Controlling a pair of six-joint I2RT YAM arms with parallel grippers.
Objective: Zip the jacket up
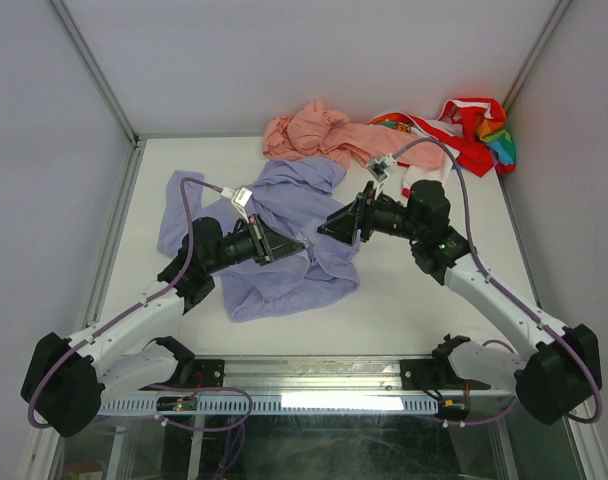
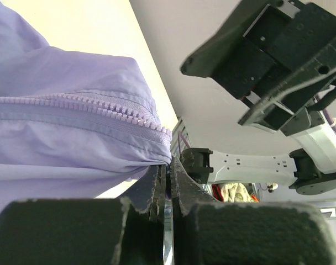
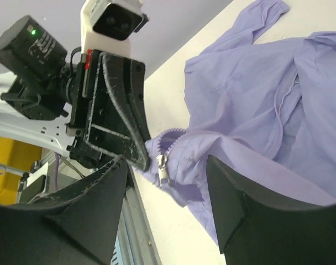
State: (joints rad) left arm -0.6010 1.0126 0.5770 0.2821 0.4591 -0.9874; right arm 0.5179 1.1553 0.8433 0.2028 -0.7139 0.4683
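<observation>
left gripper (image 2: 167, 165) pinched tight on jacket (image 2: 63, 121) edge, just below zipper teeth (image 2: 101, 107). right gripper (image 3: 167, 163) wide open, gripping nothing, zipper pull (image 3: 163, 169) dangling mid-frame between its fingers.

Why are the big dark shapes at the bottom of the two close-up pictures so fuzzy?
Left wrist: its own fingers sit too close to the lens, while the zipper is sharp. Right wrist: same with its fingers; the jacket is crisp. Top view: evenly lit.

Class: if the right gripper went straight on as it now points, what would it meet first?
The right gripper would probably meet the zipper pull on the jacket edge that the left gripper pinches; depth is unclear.
</observation>
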